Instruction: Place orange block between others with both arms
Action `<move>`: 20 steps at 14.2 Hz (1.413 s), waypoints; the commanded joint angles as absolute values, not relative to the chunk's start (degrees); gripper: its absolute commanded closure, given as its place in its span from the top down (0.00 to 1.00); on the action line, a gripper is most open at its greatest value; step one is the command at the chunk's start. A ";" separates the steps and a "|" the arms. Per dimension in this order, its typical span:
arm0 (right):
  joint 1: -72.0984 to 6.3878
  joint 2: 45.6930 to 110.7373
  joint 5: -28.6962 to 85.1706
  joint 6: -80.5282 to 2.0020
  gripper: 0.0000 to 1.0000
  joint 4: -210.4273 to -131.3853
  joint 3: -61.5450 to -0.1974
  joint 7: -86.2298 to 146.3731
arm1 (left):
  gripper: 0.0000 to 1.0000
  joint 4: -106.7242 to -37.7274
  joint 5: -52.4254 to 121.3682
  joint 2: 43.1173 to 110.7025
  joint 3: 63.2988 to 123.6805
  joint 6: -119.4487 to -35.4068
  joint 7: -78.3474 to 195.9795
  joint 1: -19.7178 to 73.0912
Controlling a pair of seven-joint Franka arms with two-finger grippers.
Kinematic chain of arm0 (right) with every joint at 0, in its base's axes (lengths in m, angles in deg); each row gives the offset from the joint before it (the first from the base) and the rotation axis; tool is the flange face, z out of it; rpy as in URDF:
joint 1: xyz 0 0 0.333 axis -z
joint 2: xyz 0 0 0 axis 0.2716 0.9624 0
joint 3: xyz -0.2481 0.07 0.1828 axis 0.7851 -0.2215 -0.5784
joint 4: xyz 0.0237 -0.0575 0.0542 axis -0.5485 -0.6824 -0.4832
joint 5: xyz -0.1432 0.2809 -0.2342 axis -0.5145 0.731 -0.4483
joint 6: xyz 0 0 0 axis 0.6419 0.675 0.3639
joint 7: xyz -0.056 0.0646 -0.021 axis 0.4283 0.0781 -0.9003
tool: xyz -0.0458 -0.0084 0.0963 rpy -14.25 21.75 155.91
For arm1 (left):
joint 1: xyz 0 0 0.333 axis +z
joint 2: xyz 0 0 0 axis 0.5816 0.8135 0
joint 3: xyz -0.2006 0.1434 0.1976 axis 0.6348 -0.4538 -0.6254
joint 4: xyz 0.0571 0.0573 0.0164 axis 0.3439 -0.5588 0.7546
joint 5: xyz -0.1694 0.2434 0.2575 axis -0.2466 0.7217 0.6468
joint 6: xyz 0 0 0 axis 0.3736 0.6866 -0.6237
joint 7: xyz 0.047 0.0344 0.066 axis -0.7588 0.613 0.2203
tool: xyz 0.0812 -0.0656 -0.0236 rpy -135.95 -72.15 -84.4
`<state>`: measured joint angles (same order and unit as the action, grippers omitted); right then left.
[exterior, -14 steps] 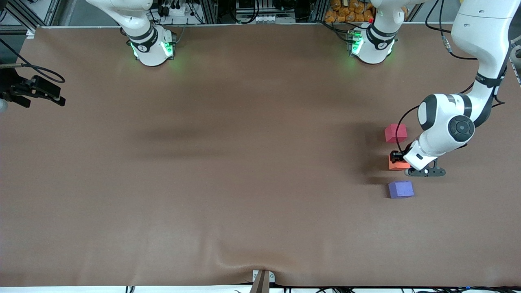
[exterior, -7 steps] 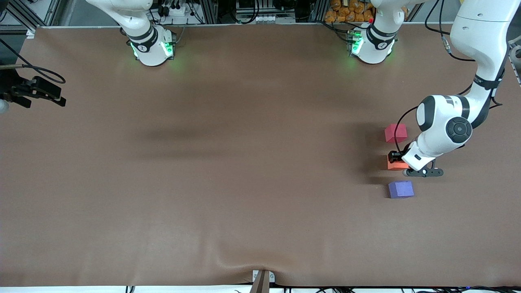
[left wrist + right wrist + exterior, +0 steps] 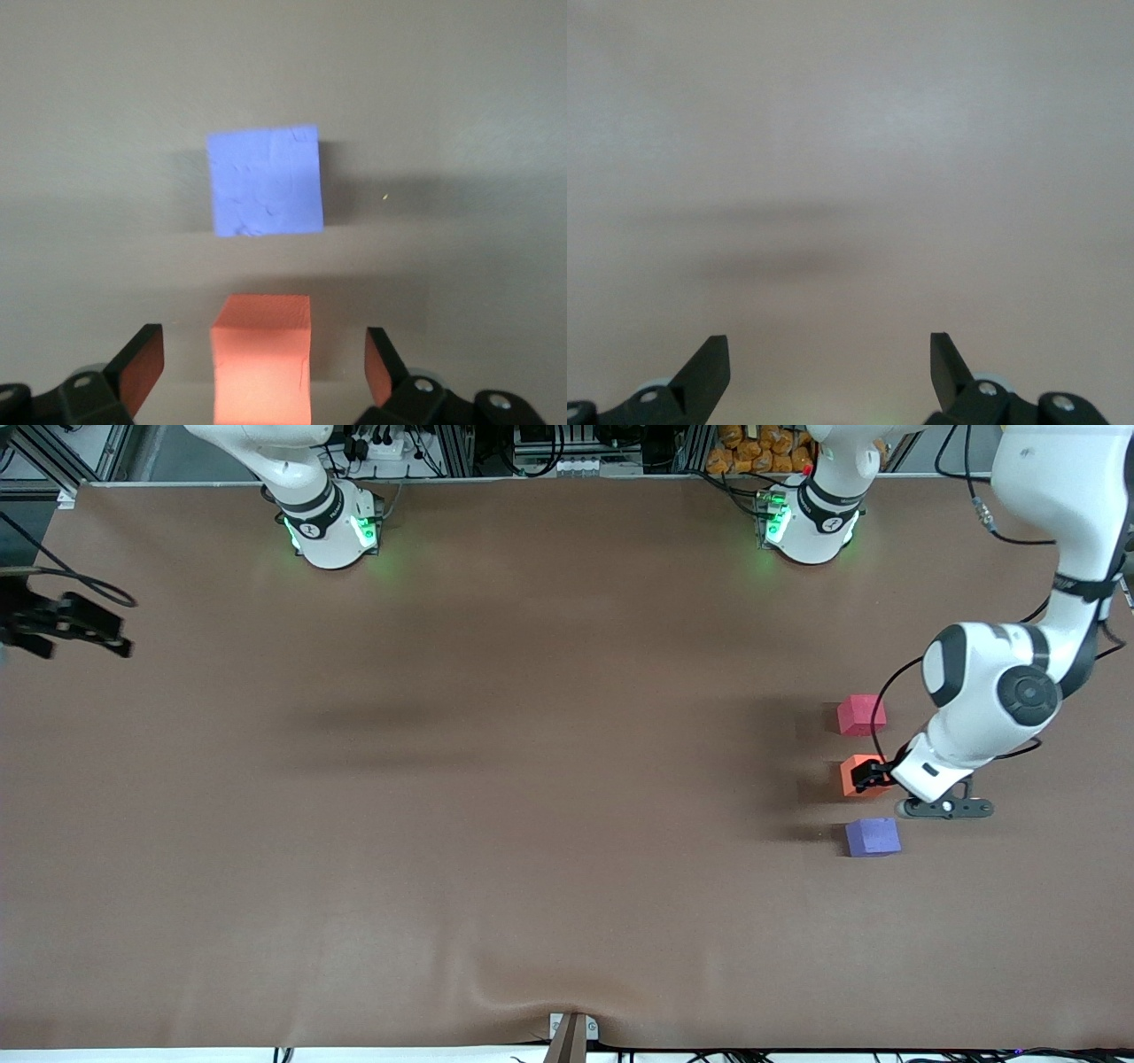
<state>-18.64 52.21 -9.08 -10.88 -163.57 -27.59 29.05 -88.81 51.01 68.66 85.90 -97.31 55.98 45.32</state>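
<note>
1. Under both arms, the brown bench point(image 3: 496, 797) is the largest thing and carries all three cubes, which lie toward the left arm's end.
2. Reaching down to that row, the left arm ends in the left hand point(image 3: 873, 775), raised well above the orange block point(image 3: 856, 774). In the left wrist view the left hand point(image 3: 262, 372) is released: its fingers point(image 3: 142, 367) stand wide on either side of the orange block point(image 3: 262, 359) with a clear gap each way, so nothing is gripped.
3. Off at the other end of the bench, the right hand point(image 3: 66, 624) waits over bare surface, well apart from the cubes; the right wrist view shows it point(image 3: 829, 367) spread wide and empty.
4. Just ahead of the left hand's fingertips in the wrist view sits the purple cube point(image 3: 264, 181), apart from the orange block; from the front it point(image 3: 873, 837) is the cube nearest that camera.
5. Farthest from the front camera lies the pinkish-red cube point(image 3: 861, 715). The orange block rests on the bench between these two, touching neither, in a rough line with them, so the placing looks done.
</note>
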 commanded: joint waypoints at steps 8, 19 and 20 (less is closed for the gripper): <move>-25.95 52.55 -10.02 -9.86 1.00 -161.80 -21.55 29.17 | 1.00 -62.97 48.66 57.71 90.54 -58.21 56.41 45.84; -18.09 52.38 -10.01 -9.42 1.00 -161.88 -31.61 29.08 | 1.00 -62.51 44.43 49.27 76.23 -49.58 55.44 33.46; -15.43 52.38 -10.10 -9.42 1.00 -161.88 -34.45 29.08 | 1.00 -62.95 44.17 48.31 75.70 -48.34 55.62 32.58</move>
